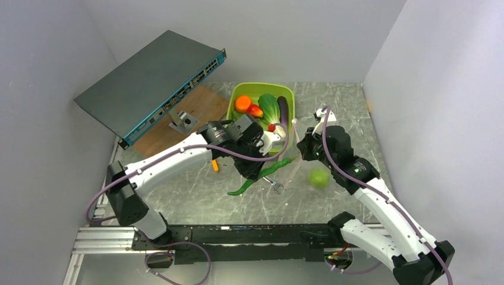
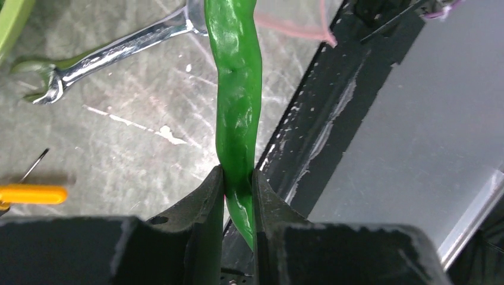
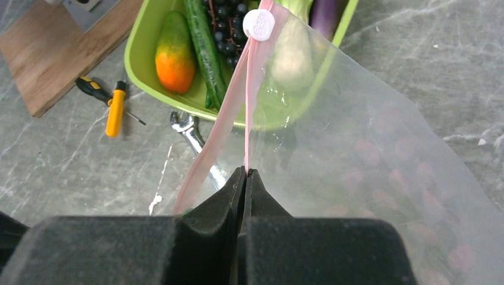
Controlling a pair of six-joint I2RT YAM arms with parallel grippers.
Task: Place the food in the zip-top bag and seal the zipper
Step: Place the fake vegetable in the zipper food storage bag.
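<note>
Nearest the lens, the left fingers [image 2: 202, 205] are clamped near the middle of a long green vegetable [image 2: 238, 89], so one end juts ahead of the wrist, probably so the tip can lead into the bag; beyond it a silver wrench [image 2: 107, 56] lies on the marbled bench [image 2: 119, 148]. The right fingers [image 3: 223, 199] are pressed shut on the zipper [image 3: 226, 113], pinching one pink lip of the zip-top bag [image 3: 368, 166] and holding it up off the bench; this seems meant to let the clear film hang and the mouth gape towards the other arm. The bag holds a round green fruit and looks unsealed. Other food, a cucumber [image 3: 202, 41] and grapes [image 3: 226, 15] among it, sits in the lime-green tub [image 3: 139, 59]; the round green fruit [image 1: 319, 177] hangs inside the bag near the right arm.
</note>
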